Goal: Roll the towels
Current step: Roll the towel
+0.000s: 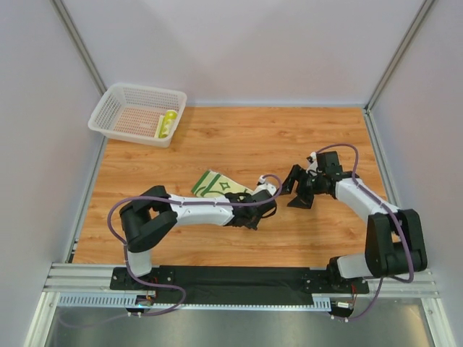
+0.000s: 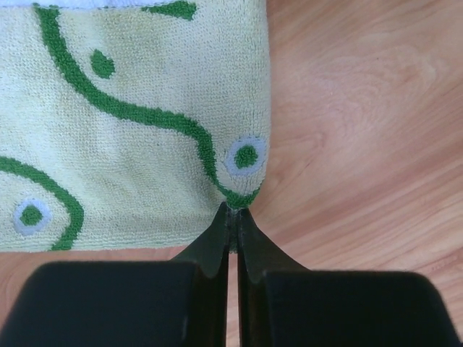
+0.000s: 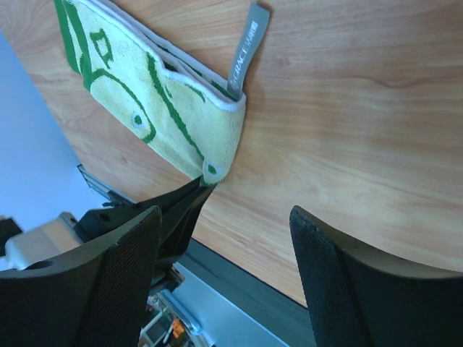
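A folded cream towel with green swirls [image 1: 218, 183] lies on the wooden table. It also shows in the left wrist view [image 2: 130, 123] and in the right wrist view [image 3: 166, 108], where a grey tag [image 3: 246, 50] sticks out of it. My left gripper [image 2: 235, 214] is shut on the towel's near right corner, also seen from above [image 1: 252, 198]. My right gripper [image 1: 292, 191] is open and empty just right of that corner, above the table [image 3: 226, 217]. A rolled yellow-green towel [image 1: 167, 123] lies in the basket.
The white mesh basket [image 1: 126, 101] stands at the far left corner of the table. Grey walls close in the table's left, back and right sides. A metal rail [image 1: 239, 278] runs along the near edge.
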`<state>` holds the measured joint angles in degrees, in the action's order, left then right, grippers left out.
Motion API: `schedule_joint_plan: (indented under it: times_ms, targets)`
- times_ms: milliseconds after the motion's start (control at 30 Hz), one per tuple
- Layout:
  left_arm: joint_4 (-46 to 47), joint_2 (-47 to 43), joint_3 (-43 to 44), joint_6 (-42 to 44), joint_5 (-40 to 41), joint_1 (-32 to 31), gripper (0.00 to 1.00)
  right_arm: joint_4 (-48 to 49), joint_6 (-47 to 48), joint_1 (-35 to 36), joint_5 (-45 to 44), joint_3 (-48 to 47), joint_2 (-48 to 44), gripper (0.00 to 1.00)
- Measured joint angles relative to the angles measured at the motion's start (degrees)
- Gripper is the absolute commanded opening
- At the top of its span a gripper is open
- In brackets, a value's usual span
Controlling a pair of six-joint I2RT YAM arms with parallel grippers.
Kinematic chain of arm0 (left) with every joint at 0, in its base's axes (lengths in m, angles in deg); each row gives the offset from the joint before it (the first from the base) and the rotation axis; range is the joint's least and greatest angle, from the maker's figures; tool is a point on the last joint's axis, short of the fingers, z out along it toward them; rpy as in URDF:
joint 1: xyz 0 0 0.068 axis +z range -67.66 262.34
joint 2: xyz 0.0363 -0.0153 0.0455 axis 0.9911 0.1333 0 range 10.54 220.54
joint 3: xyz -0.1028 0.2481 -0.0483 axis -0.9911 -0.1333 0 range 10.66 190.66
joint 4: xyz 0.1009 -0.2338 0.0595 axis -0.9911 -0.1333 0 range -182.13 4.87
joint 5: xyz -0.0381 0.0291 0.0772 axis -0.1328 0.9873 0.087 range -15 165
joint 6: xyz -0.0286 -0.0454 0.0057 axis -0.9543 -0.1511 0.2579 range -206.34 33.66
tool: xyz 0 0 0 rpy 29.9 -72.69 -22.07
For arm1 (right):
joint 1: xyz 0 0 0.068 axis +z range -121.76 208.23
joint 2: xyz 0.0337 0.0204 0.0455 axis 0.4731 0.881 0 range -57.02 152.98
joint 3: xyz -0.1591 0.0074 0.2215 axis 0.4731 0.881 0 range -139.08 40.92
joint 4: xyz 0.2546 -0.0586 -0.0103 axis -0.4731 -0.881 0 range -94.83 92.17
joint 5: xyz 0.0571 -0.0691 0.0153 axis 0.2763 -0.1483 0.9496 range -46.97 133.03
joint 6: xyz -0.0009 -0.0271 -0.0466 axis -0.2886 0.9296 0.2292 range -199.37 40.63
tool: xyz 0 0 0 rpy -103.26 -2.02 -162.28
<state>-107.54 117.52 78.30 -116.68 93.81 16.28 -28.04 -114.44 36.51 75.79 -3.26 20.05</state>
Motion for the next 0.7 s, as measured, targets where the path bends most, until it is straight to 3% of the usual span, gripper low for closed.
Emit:
schedule_joint_plan:
  times_ms: [367, 467, 567, 600, 700]
  targets:
    - [4.5, -5.49, -4.33, -1.84, -3.45, 0.44, 0.0, 12.0, -4.42, 7.48, 7.26, -0.22, 18.97, 0.66]
    - [5.18, -6.82, -5.62, -2.64, -4.44, 0.9, 0.0, 13.75, -5.14, 8.94, 7.69, -0.92, 20.35, 0.57]
    - [5.66, -8.0, -6.43, -3.17, -5.2, 1.25, 0.0, 14.67, -5.35, 9.25, 7.32, -1.44, 21.68, 0.41]
    - [5.79, -8.39, -6.64, -3.34, -5.29, 1.4, 0.0, 14.67, -5.29, 9.22, 7.06, -1.75, 22.25, 0.29]
    - [6.43, -9.6, -7.54, -3.82, -5.7, 1.53, 0.0, 14.36, -4.9, 9.22, 6.16, -3.1, 23.87, 0.11]
